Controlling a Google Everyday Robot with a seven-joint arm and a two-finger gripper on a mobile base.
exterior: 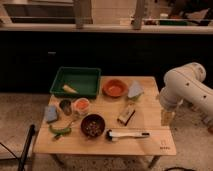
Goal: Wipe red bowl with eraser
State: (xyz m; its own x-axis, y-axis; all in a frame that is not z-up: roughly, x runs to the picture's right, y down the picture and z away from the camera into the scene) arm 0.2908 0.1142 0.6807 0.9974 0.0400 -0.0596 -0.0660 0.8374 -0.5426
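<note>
Left end of the pale wooden table (147, 112): a flat blue-grey sponge (51, 113), then a green rectangular plastic tray (76, 75) at the back. In front of the tray stands a small white cup w/ orange inside (81, 105). Nearer the front edge is a dark brown round bowl w/ speckled contents (93, 125). Mid-table at the back sits the shallow round orange-red bowl (114, 88), upright, apparently empty. Diagonally in front of it, apart from both bowls, lies the small rectangular eraser, tan top w/ dark side layer (126, 115). A long white-and-black handled tool (127, 134) lies just in front of that. Far right, the white arm's gripper (166, 117) hangs by the table's right edge, well apart from the eraser; can't tell if it's released or clenched. Step in hand, prob.: reaching for the eraser. To do it well: come down from above, line up across the block's short width, stay clear of the handled tool, and grip firmly enough to rub inside the red bowl w/o tipping it.
</note>
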